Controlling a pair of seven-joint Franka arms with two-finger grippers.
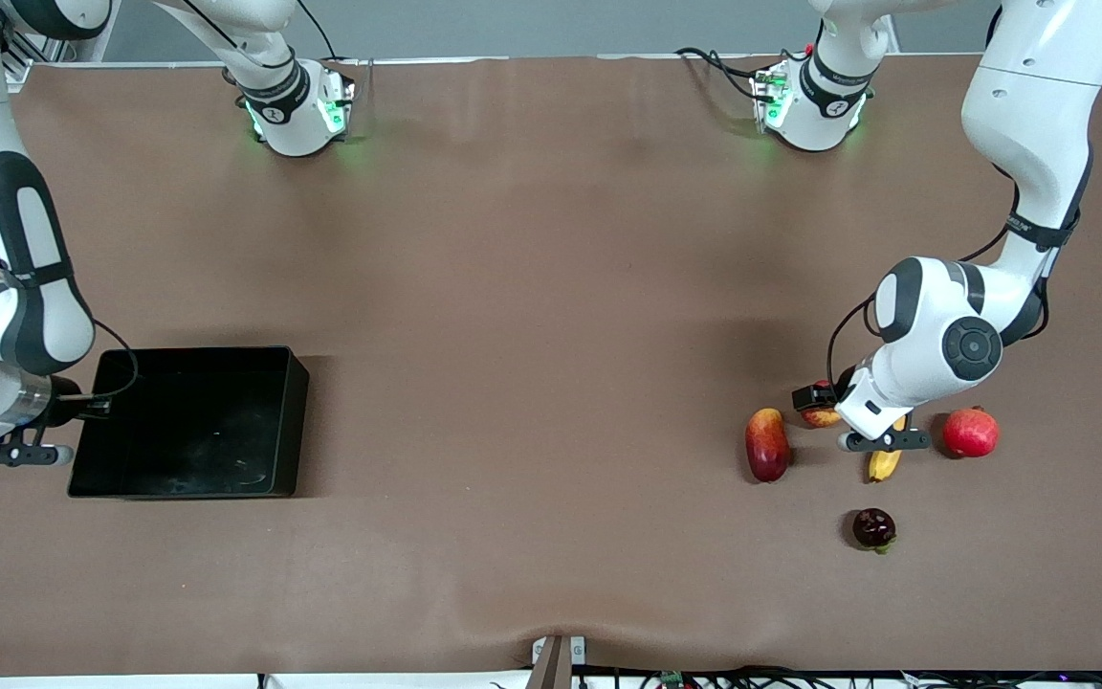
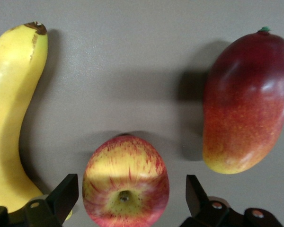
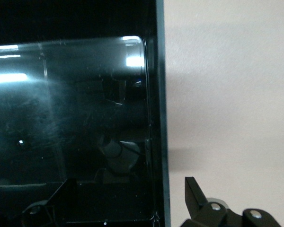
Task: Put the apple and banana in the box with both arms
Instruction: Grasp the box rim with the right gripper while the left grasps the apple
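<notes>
Waxy, firm apple [image 2: 126, 182] sits btwn open left gripper [image 2: 131, 198] fingers, grab round sides; right gripper [image 3: 128, 203] open astride box [image 3: 160, 118] wall.

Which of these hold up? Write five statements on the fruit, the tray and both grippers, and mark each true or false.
1. The open left gripper has the small red-and-yellow streaked apple between its fingers. True.
2. The long yellow banana lies in the shallow glossy black plastic tray. False: it lies on the table beside the apple.
3. The open right gripper straddles the tray's wall. True.
4. The small dark round fruit lies farther from the front camera than the apple. False: nearer.
5. The elongated red-and-yellow oval fruit touches the apple. False: they are apart.
</notes>
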